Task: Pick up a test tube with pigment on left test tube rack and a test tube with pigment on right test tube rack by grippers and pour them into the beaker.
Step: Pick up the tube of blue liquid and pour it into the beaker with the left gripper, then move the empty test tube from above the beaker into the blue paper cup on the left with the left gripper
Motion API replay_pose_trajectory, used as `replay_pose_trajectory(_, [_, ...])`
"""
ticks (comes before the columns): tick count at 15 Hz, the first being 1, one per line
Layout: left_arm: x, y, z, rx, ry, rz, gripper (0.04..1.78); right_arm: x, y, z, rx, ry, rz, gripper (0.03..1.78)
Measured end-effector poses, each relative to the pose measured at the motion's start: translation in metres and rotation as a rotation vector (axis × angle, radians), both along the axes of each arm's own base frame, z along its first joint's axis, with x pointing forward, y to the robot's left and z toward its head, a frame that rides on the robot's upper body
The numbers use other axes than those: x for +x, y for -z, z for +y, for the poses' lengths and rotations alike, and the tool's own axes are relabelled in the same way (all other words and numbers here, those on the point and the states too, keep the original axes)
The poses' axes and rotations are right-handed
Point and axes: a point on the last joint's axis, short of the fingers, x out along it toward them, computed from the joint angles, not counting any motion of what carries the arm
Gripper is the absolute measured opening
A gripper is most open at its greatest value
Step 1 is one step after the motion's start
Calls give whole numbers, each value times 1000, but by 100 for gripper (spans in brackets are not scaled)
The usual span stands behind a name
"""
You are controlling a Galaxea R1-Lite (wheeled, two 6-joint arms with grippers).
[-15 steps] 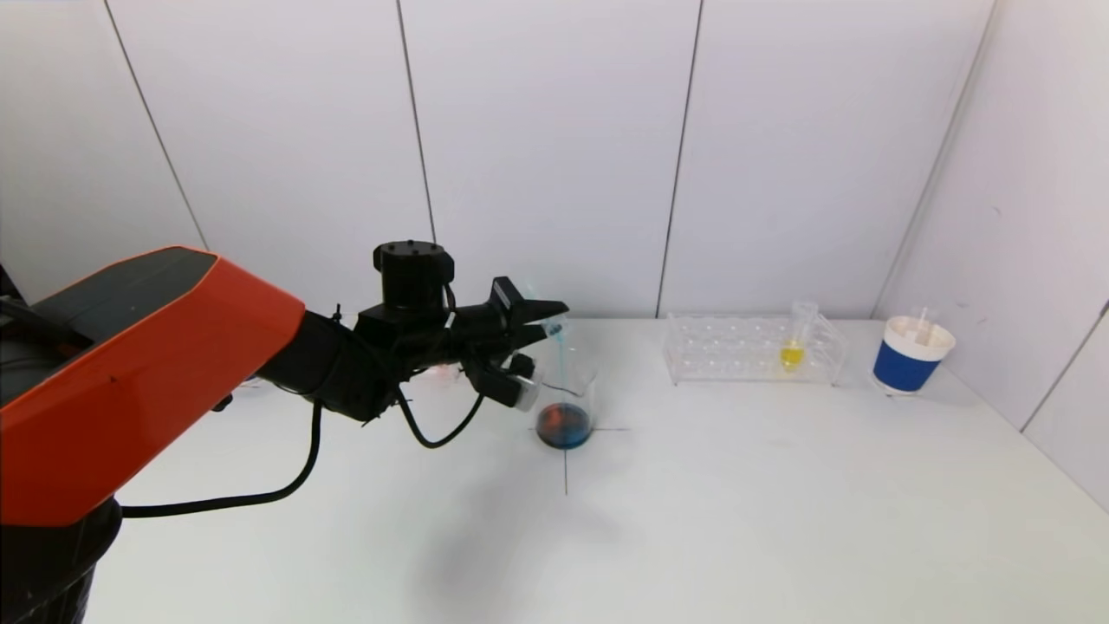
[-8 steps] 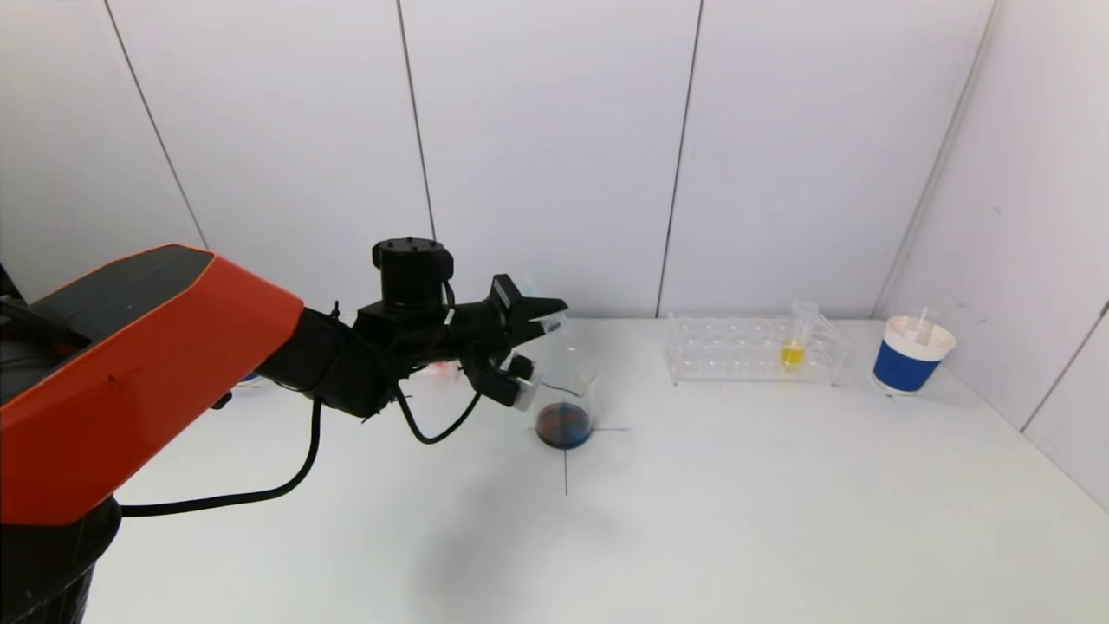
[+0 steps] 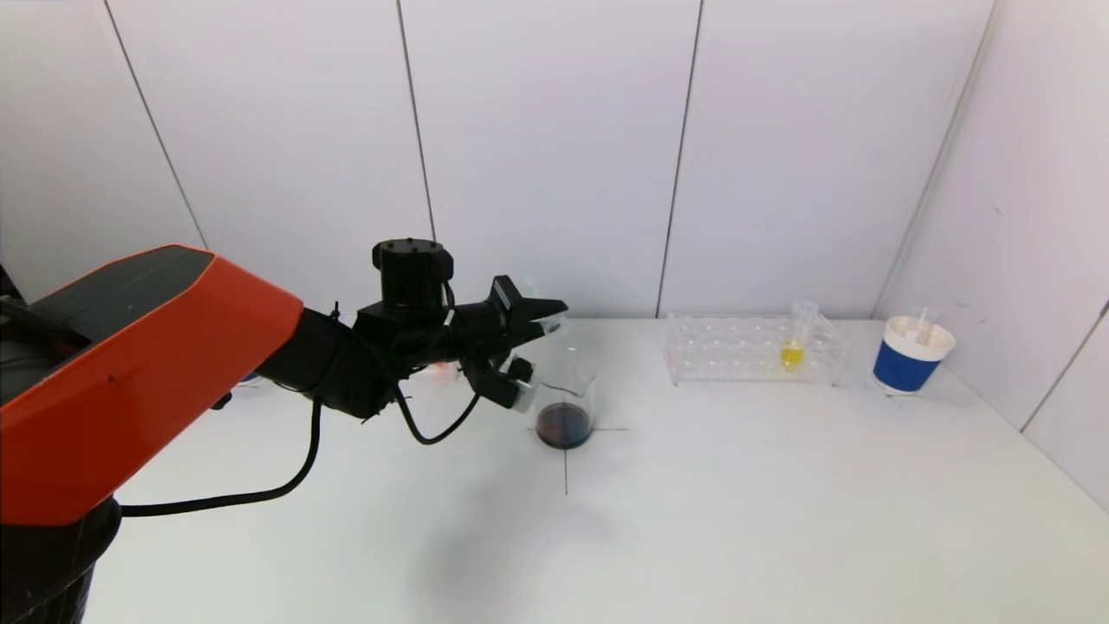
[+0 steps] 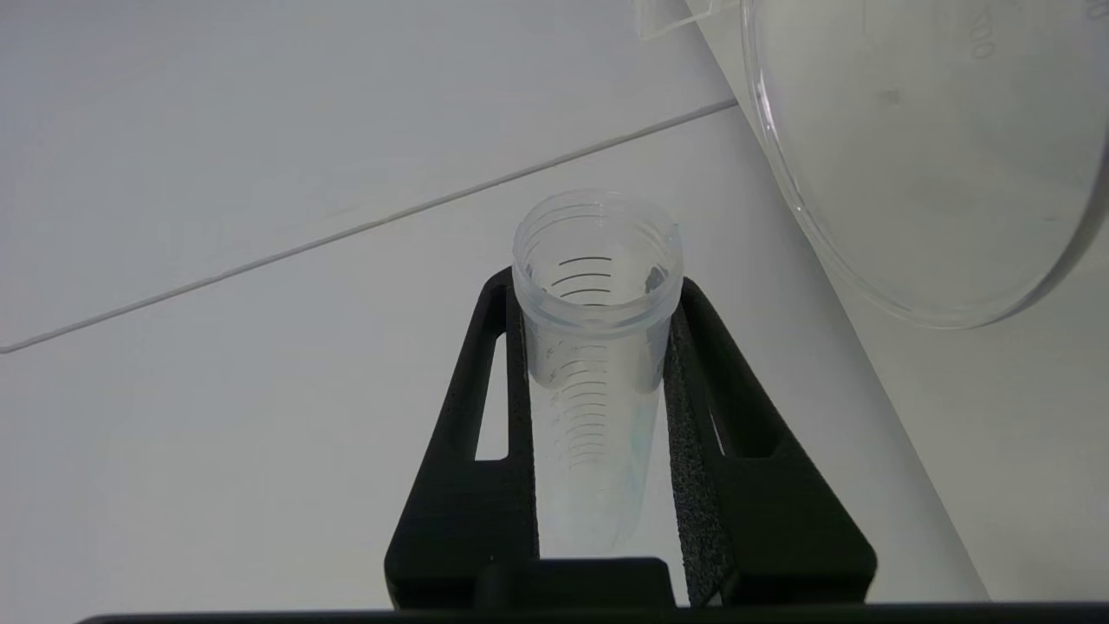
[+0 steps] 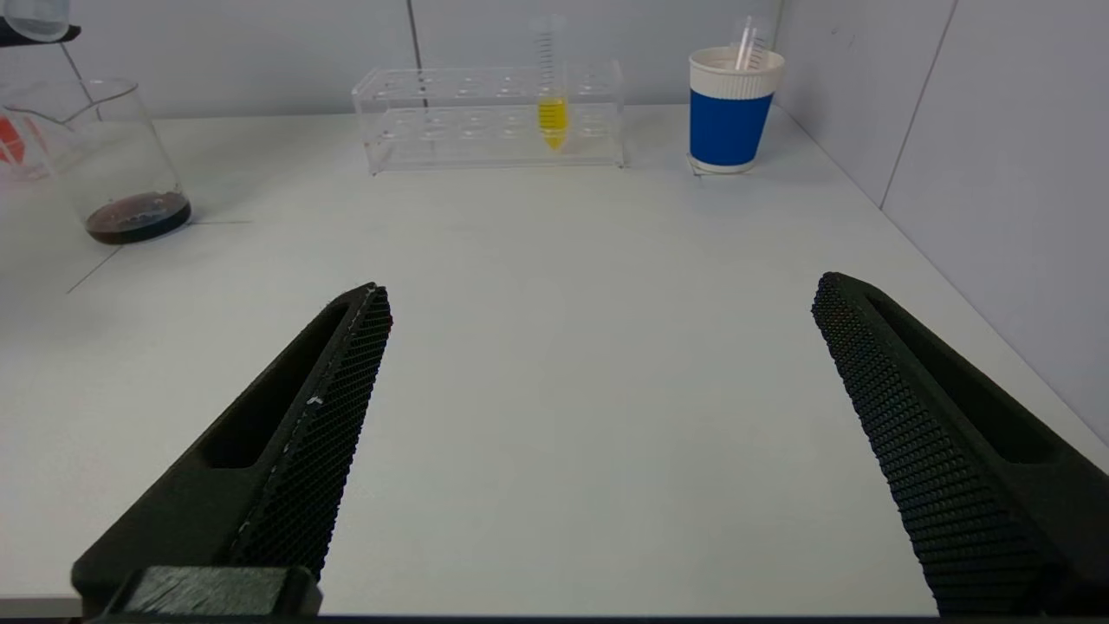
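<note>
My left gripper (image 3: 544,324) is shut on a clear test tube (image 3: 553,324), held tilted with its mouth over the glass beaker (image 3: 566,397). In the left wrist view the tube (image 4: 596,286) looks empty between the fingers, beside the beaker rim (image 4: 918,173). The beaker holds dark liquid at its bottom and stands on the table's cross mark. A tube with yellow pigment (image 3: 791,352) stands in the clear right rack (image 3: 736,351). The left rack is mostly hidden behind my left arm. My right gripper (image 5: 602,290) is open and empty, well above the table and out of the head view.
A blue and white paper cup (image 3: 911,357) with a tube in it stands right of the right rack, near the side wall. The right wrist view shows the rack (image 5: 485,117), the yellow tube (image 5: 552,113), the cup (image 5: 730,113) and the beaker (image 5: 117,165).
The blue stream running from the tube into the beaker has stopped. The liquid in the beaker has gone from blue and red to a dark mix. The left gripper has barely moved.
</note>
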Motion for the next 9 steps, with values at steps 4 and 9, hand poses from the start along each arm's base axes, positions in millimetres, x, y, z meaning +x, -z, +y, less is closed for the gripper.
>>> replay_pose_trajectory(4, [0, 1, 1, -6, 7, 14, 45, 0, 0, 0, 0, 0, 0, 177])
replay_pose_trajectory(9, [-4, -10, 0, -166, -11, 192, 45, 0, 0, 0, 0, 0, 0, 177])
